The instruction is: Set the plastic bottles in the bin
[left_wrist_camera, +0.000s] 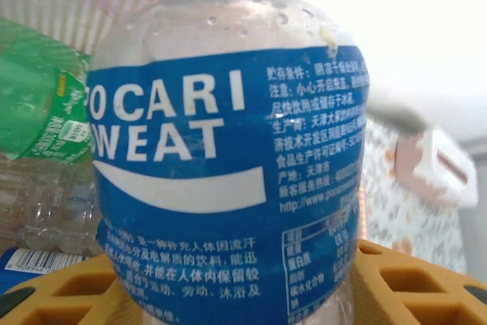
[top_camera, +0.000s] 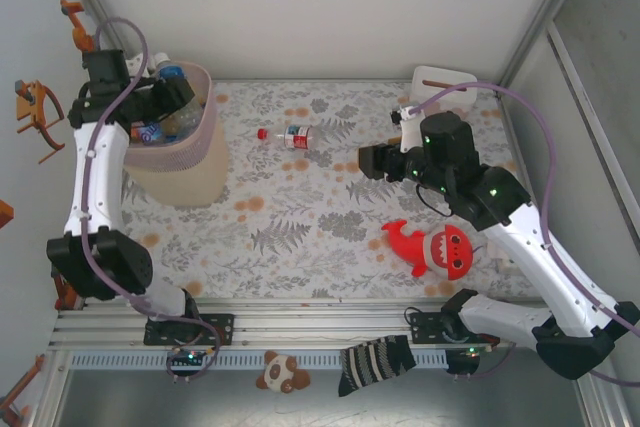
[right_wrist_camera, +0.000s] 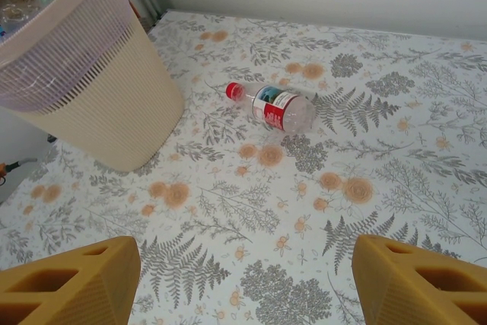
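Note:
My left gripper [top_camera: 165, 97] hangs over the pink bin [top_camera: 190, 172], shut on a clear bottle with a blue label [left_wrist_camera: 228, 173]. That bottle stands between the yellow fingers [left_wrist_camera: 415, 279] in the left wrist view. Inside the bin lie several more bottles [top_camera: 158, 129], among them a green-labelled one [left_wrist_camera: 46, 112]. One clear bottle with a red cap and red label [top_camera: 293, 134] [right_wrist_camera: 275, 106] lies on its side on the floral table, right of the bin [right_wrist_camera: 106, 104]. My right gripper [top_camera: 370, 160] [right_wrist_camera: 247, 279] hovers open over the cloth, to the right of that bottle, nothing between its fingers.
A red shark plush [top_camera: 437, 247] lies at the table's near right. A small white slotted box [top_camera: 442, 87] [left_wrist_camera: 440, 164] sits in the far right corner. A striped sock [top_camera: 375, 362] and a small bear toy [top_camera: 283, 373] rest on the front rail.

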